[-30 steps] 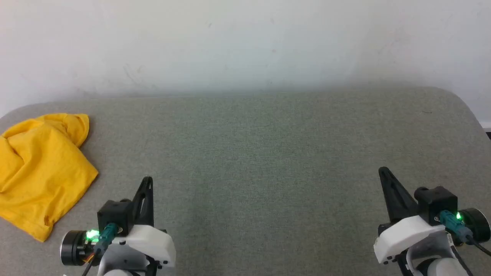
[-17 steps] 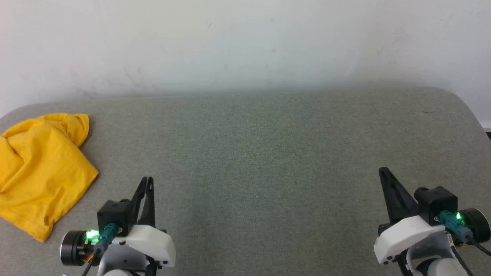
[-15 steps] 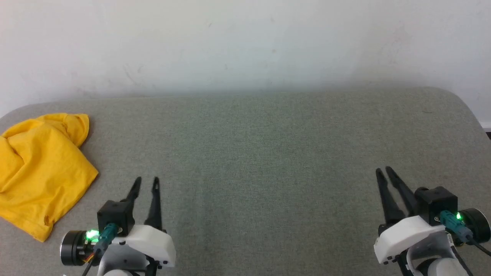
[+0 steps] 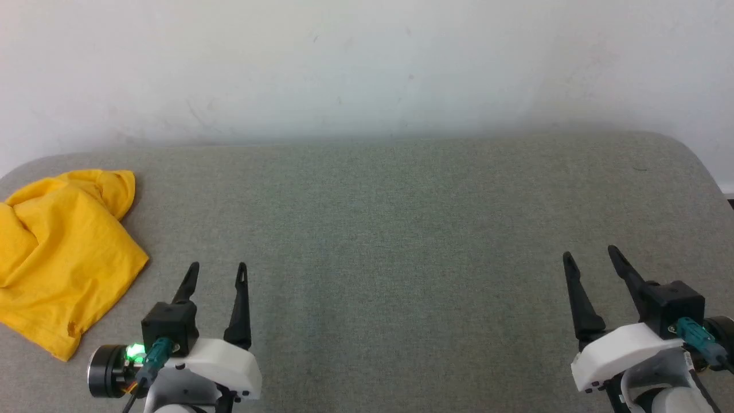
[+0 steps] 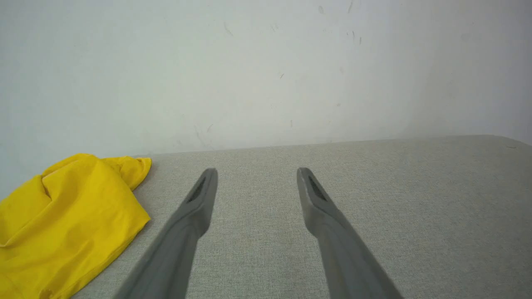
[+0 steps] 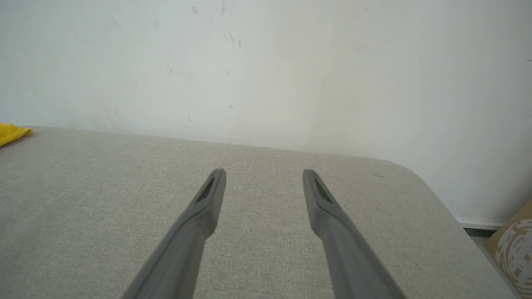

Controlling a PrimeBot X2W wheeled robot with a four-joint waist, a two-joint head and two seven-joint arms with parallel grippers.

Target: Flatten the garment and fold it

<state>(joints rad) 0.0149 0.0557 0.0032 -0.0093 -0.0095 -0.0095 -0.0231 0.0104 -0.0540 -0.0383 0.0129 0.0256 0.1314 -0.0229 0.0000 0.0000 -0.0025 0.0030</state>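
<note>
1. The shirt (image 4: 63, 252) lies in a crumpled heap at the far-left corner of the table (image 4: 401, 229), and part of it runs off the head view's left edge. The side that shows is plain yellow, with no print visible.
2. As I judge it, none of the task is done. The shirt is neither flat nor folded: its layers are bunched, and a rounded lobe, perhaps a sleeve, points toward the table's far edge.
3. The left gripper (image 4: 218, 267) hangs over the table's near edge, toward its left end. Its fingers are spread wide with nothing between them. It is near the shirt but not touching it.
4. The right gripper (image 4: 590, 252) hangs over the same near edge, toward the table's right end. It is also spread and empty, and well apart from the shirt.
5. Everything is left to do. The shirt probably has to be caught, drawn to the table's bare middle, smoothed flat and then folded.
6. The head view takes in both grippers and the table's full width at once.
7. The left wrist view gives a lower, closer look at the shirt (image 5: 70, 224). It shows a deep crease across the heap and the lower edge resting on the table's cloth.
8. The right wrist view catches just a yellow tip (image 6: 12, 133) at the table's far-left. Past the table's right end it also shows a brown box (image 6: 513, 245) with a pale pattern, standing lower than the table top.
</note>
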